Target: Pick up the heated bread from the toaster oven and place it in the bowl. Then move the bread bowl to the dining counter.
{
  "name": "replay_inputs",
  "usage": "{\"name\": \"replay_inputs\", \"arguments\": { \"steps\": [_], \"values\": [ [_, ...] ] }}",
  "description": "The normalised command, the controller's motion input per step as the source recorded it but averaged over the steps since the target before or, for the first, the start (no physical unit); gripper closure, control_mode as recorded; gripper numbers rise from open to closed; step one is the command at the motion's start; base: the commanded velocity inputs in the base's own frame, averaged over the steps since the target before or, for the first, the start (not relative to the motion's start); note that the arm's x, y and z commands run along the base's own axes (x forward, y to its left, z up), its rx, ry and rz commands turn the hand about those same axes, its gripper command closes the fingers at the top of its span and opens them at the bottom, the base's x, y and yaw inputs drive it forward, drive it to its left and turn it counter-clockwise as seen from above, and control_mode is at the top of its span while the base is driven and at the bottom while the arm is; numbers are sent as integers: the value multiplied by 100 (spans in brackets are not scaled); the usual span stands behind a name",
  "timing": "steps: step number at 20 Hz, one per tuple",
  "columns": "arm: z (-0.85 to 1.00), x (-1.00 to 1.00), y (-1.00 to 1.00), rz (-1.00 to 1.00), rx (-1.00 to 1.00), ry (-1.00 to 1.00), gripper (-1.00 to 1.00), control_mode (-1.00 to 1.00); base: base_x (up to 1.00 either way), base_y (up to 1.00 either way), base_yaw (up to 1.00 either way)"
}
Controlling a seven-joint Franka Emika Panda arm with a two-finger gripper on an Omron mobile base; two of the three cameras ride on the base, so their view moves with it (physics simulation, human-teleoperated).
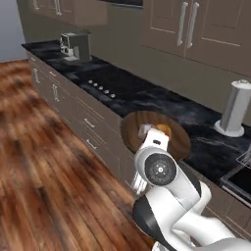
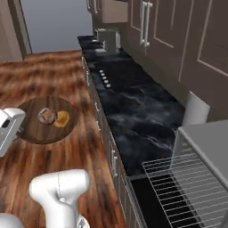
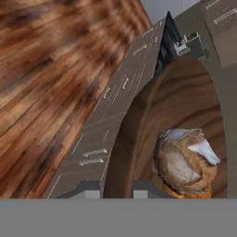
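Claw grips the rim of the bowl, dark finger tips on either side of the wooden edge at the bottom of the hand view, so it is closed on the bowl. In the right base view the bowl hangs out over the wood floor, apart from the counter; in the left base view the bowl overlaps the counter edge behind the white arm, so exact height over it cannot be told. Heated bread sits inside the bowl near the middle, a pale brownish lump; it touches an orange-yellow pastry just beside it. Hand view shows the bread close up, whitish on top, with the pastry peeking out orange beneath it. Toaster oven is at the lower right of the right base view, grey box top, wire rack pulled out, dark door glass below it. White-grey cylinder stands upright on the black marbled counter near the oven. Cooktop knobs are further along the counter, and a coffee machine sits at the far end. Taupe cabinet fronts with handles run under the counter.
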Motion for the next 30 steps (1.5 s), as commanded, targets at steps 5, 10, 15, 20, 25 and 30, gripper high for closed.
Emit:
{"name": "replay_inputs", "arguments": {
  "steps": [5,10,15,20,25,30],
  "values": [
    [0,0,0,0,0,0,100,100,0,2,99],
    [0,0,0,0,0,0,100,100,23,25,87],
    [0,0,0,0,0,0,100,100,79,45,65],
    [0,0,0,0,0,0,100,100,100,42,56],
    [0,0,0,0,0,0,100,100,100,35,52],
    [0,0,0,0,0,0,100,100,100,15,52]
  ]
}}
